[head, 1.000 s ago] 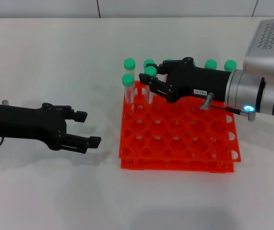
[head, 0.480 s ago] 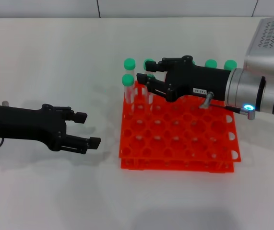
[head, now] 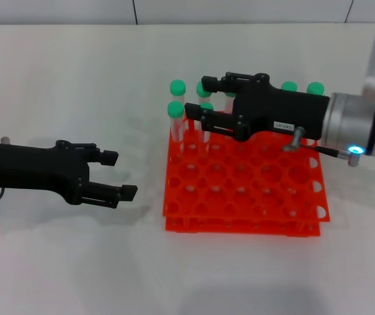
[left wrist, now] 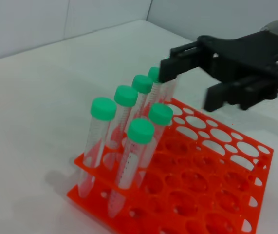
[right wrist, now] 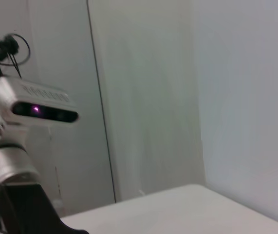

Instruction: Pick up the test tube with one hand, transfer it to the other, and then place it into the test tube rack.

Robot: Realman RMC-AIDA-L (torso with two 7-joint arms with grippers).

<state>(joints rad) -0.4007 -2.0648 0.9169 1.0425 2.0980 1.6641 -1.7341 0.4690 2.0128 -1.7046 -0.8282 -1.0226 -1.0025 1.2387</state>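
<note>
On white counter [head: 62, 85]: orange-red test tube rack [head: 253, 197], green-capped tubes along far rows. Above far rows: right gripper [head: 199, 103], labelled, jaws spread and empty, straddling just-seated test tube [head: 206, 108]; at rack's left, well apart: left gripper [head: 118, 175], jaws parted, idle. For clean release: straight lift, jaws kept spread, clear of neighbouring caps.

A plain white table [head: 75, 85] fills the scene, backed by a pale panelled wall [head: 240, 10] with thin dark vertical seams, under soft even light.
</note>
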